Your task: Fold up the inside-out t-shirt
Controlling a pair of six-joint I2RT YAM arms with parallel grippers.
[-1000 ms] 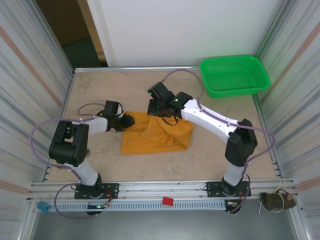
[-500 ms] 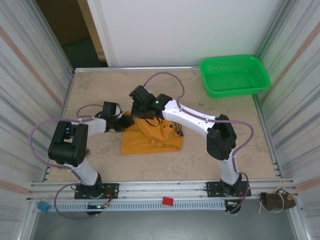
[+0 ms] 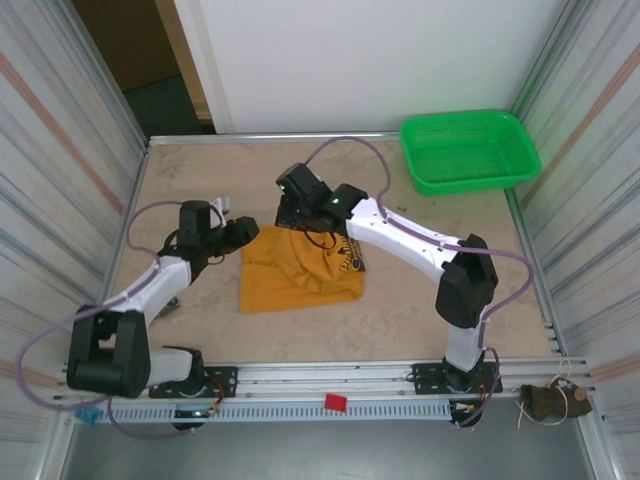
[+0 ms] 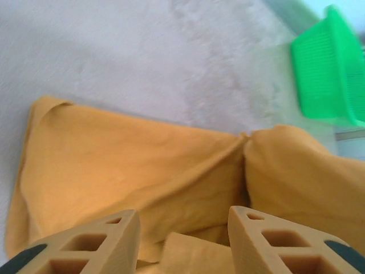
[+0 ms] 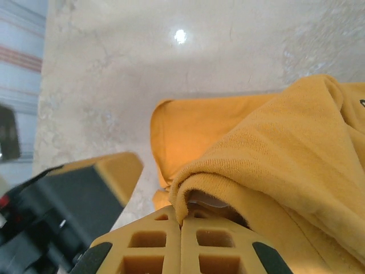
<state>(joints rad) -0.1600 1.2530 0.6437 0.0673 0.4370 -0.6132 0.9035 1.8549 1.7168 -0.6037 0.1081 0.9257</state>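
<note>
Right gripper (image 5: 181, 222) is pinching a fold of the soft, floppy t-shirt (image 3: 295, 282) — probably best gripped at its edges — while left gripper (image 4: 182, 222) is hovering empty, jaws apart.

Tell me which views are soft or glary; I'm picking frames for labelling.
Left wrist: soft throughout, the green basket hazy. Right wrist: t-shirt weave crisp, a glare spot on the table. Top external: even light, sharp.

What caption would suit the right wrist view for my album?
The right gripper pinches a fold of mustard-orange cloth t-shirt over a pale table.
</note>
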